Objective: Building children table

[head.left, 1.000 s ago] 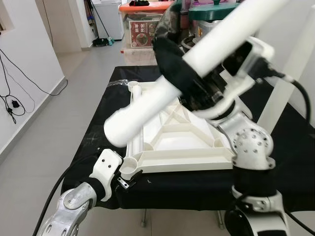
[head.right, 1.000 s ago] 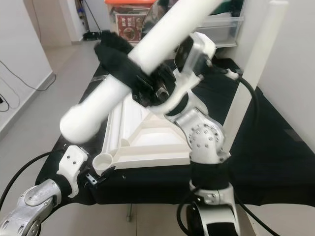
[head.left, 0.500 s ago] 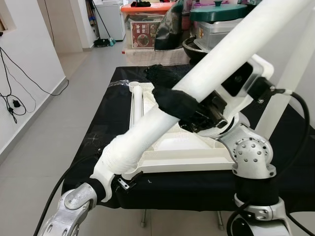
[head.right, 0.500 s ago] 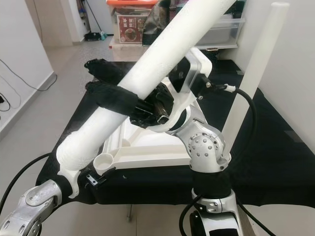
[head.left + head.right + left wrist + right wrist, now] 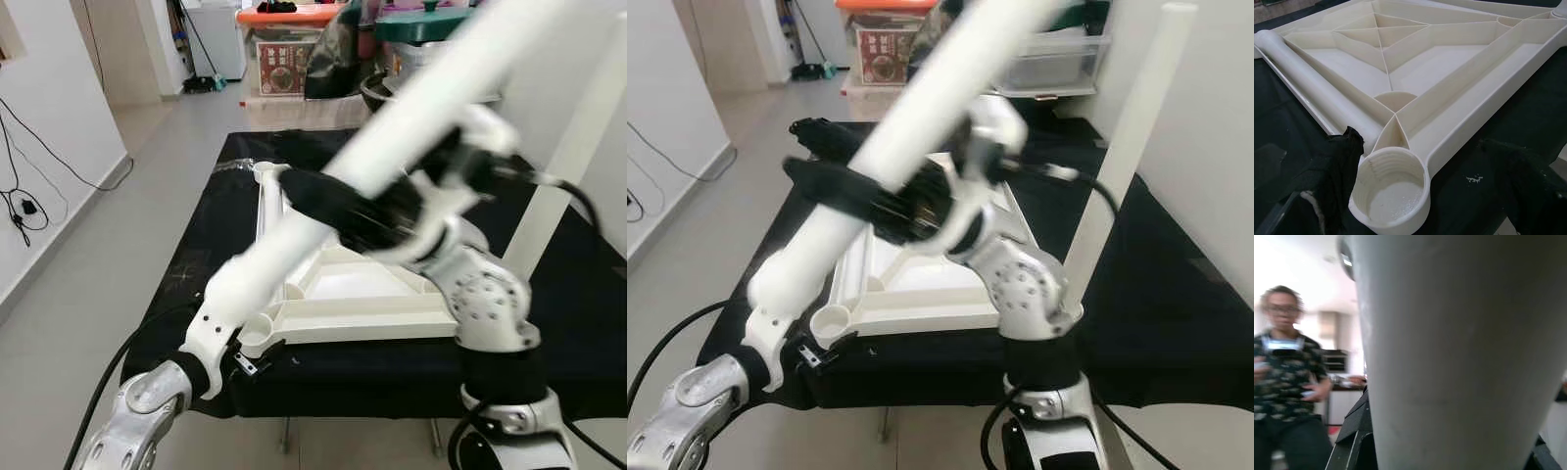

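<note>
An upturned white tabletop (image 5: 362,284) with ribs lies on the black-covered table (image 5: 578,323). Its near-left corner socket (image 5: 1391,196) is empty. My right gripper (image 5: 338,208) is shut on a long white table leg (image 5: 411,98), held slanting, blurred by motion. The leg's lower end (image 5: 227,294) hangs high up, nearer my head than that socket (image 5: 257,336). My left gripper (image 5: 1420,142) is open, low at the table's front edge, one finger on each side of the socket. A second leg (image 5: 578,137) stands upright at the right. A third leg (image 5: 1312,93) lies along the tabletop's left rim.
Storage boxes (image 5: 294,44) and a large pot (image 5: 431,24) stand behind the table. Bare floor and wall cables (image 5: 24,206) lie to the left. A blurred person (image 5: 1283,382) stands in the right wrist view, beyond the leg (image 5: 1459,357).
The held leg's lower end has moved only a little. The left gripper has stayed put.
</note>
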{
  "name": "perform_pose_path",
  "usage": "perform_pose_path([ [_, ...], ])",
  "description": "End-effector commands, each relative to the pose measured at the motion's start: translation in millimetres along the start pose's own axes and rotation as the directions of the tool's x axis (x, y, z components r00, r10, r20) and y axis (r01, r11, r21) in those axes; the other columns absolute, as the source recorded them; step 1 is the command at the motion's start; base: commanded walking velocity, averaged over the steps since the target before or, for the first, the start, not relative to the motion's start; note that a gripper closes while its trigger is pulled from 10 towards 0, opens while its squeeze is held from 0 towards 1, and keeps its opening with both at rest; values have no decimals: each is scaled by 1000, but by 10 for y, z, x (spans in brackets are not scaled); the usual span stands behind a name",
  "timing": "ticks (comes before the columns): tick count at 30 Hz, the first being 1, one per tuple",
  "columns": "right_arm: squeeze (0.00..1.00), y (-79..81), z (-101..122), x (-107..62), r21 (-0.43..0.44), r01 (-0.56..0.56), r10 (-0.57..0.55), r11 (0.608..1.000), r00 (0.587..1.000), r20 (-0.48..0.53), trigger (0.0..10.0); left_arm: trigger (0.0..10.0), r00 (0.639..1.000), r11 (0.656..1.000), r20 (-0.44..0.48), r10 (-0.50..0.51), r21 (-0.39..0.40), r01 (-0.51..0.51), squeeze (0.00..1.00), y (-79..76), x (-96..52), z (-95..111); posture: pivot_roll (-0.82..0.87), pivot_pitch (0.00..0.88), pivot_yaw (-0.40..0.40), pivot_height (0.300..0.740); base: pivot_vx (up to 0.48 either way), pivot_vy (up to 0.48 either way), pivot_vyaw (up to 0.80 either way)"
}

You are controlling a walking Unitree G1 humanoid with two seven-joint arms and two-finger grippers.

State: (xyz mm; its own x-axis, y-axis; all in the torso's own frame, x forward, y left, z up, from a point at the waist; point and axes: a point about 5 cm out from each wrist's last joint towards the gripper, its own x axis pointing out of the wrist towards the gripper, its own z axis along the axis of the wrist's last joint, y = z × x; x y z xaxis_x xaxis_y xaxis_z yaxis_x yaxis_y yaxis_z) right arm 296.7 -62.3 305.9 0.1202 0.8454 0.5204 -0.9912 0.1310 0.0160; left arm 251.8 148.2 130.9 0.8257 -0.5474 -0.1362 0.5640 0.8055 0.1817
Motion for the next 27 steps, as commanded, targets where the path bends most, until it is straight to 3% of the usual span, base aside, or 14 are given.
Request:
perform_pose_path([
  [1, 0, -263, -65, 8, -19, 257, -258, 966, 965, -50, 0, 10000, 1000, 1000, -12, -1, 3, 1, 0, 22, -19, -15, 98, 0, 6, 740, 0, 0, 0],
  [3, 0, -438, -102, -18, -36, 420, -421, 907, 904, -68, 0, 10000, 1000, 1000, -15, -2, 5, 2, 0, 18, -19, -23, 97, 0, 8, 740, 0, 0, 0],
  [6, 0, -483, -104, -28, -54, 461, -464, 886, 884, -63, 0, 10000, 1000, 1000, -15, -3, 4, 3, 0, 14, -17, -25, 97, 0, 8, 740, 0, 0, 0],
  [7, 0, -590, -105, -60, -97, 576, -583, 812, 810, -64, 0, 10000, 1000, 1000, -15, -4, 4, 4, 0, 10, -14, -25, 100, 0, 8, 740, 0, 0, 0],
  [8, 0, -590, -105, -60, -97, 576, -583, 812, 810, -64, 0, 10000, 1000, 1000, -15, -4, 4, 4, 0, 10, -14, -25, 100, 0, 8, 740, 0, 0, 0],
  [12, 0, -907, 18, -353, -238, 922, -944, 305, 326, 53, 0, 10000, 1000, 1000, -17, -7, 3, 7, 0, -12, -13, -30, 106, 0, 6, 740, 0, 0, 0],
  [13, 0, -907, 18, -353, -238, 922, -944, 305, 326, 53, 0, 10000, 1000, 1000, -17, -7, 3, 7, 0, -12, -13, -30, 106, 0, 6, 740, 0, 0, 0],
  [15, 0, -939, 68, -446, -220, 960, -975, 172, 198, 100, 0, 10000, 1000, 1000, -20, -8, 5, 8, 0, -18, -14, -36, 106, 0, 5, 740, 0, 0, 0],
  [16, 0, -939, 68, -446, -220, 960, -975, 172, 198, 100, 0, 10000, 1000, 1000, -20, -8, 5, 8, 0, -18, -14, -36, 106, 0, 5, 740, 0, 0, 0],
  [18, 0, -971, 72, -483, -198, 977, -987, 79, 105, 122, 0, 10000, 1000, 1000, -22, -7, 7, 7, 0, -17, -11, -42, 106, 0, 3, 740, 0, 0, 0],
  [20, 0, -990, 41, -502, -206, 978, -992, 38, 62, 113, 0, 10000, 1000, 1000, -22, -6, 8, 7, 0, -20, -5, -44, 106, 0, 2, 740, 0, 0, 0],
  [22, 0, -990, 41, -502, -206, 978, -992, 38, 62, 113, 0, 10000, 1000, 1000, -22, -6, 8, 7, 0, -20, -5, -44, 106, 0, 2, 740, 0, 0, 0],
  [24, 0, -1008, -69, -563, -222, 974, -996, -46, -29, 78, 0, 10000, 1000, 1000, -26, -6, 15, 7, 0, -39, 4, -55, 103, 0, -2, 740, 0, 0, 0],
  [27, 0, -1009, -82, -570, -222, 974, -997, -53, -38, 74, 0, 10000, 1000, 1000, -26, -6, 15, 7, 0, -40, 4, -56, 103, 0, -2, 740, 0, 0, 0],
])
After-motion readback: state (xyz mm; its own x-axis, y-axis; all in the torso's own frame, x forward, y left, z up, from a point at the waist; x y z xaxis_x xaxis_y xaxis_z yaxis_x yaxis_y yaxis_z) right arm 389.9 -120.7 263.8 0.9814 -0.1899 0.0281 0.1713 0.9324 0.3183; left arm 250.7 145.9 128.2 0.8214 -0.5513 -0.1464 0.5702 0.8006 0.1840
